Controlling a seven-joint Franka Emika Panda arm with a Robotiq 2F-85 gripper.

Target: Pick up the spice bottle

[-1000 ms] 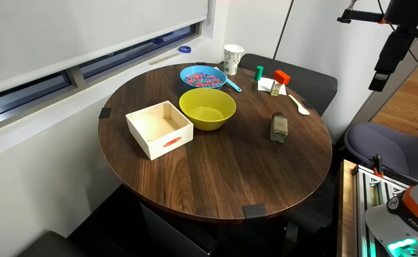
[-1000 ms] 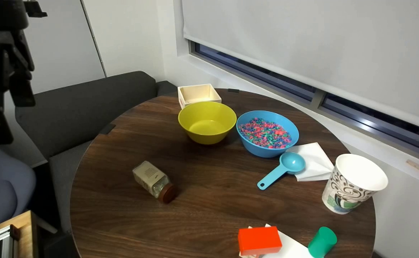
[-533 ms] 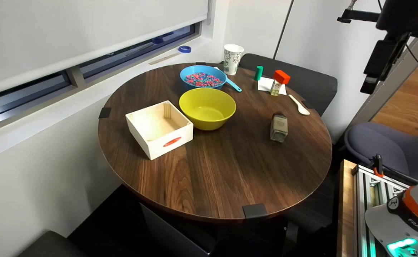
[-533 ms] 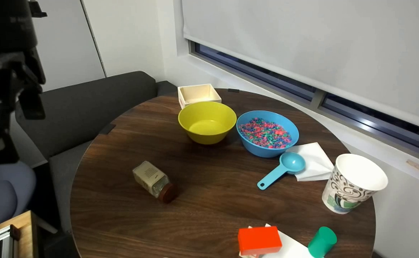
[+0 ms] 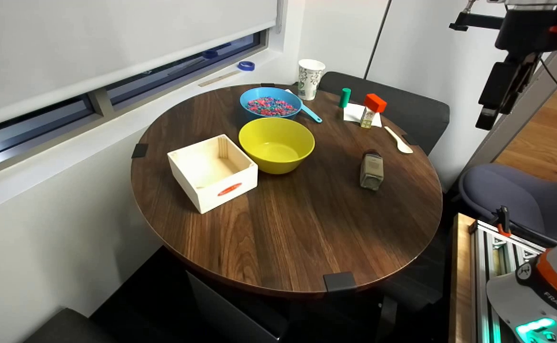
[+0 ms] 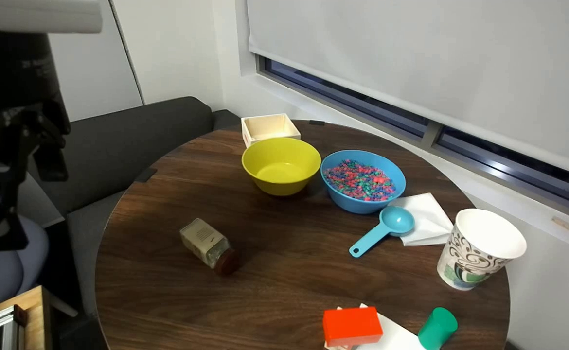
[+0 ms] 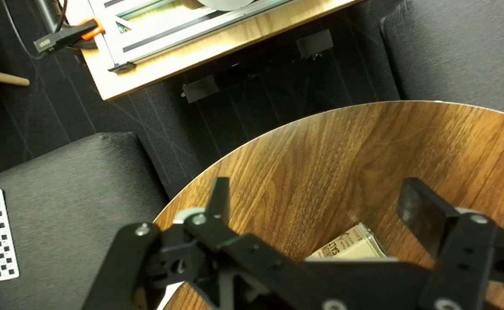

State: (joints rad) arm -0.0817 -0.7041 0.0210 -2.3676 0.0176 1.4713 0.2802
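Note:
The spice bottle lies on its side on the round table, with a pale label, clear glass and a reddish-brown cap. It shows in both exterior views (image 5: 372,171) (image 6: 205,243). In the wrist view its labelled base end (image 7: 350,246) shows between the fingers, and the rest is hidden behind the gripper body. My gripper (image 7: 315,185) is open with nothing between its fingertips. In both exterior views the gripper (image 5: 489,114) (image 6: 34,206) hangs in the air, well above and to the side of the bottle, not touching it.
On the table (image 5: 283,228) stand a yellow bowl (image 5: 277,143), a wooden box (image 5: 228,190), a blue bowl (image 6: 362,204) of coloured bits, a blue scoop (image 6: 386,228) and a paper cup (image 6: 474,262). A red block (image 6: 352,326), green cylinder (image 6: 437,328) and white spoon (image 5: 398,140) lie near the bottle's side.
My gripper has come lower and shifted a little toward the table, left in an exterior view and down and right in an exterior view. It stays open. The bottle has not moved.

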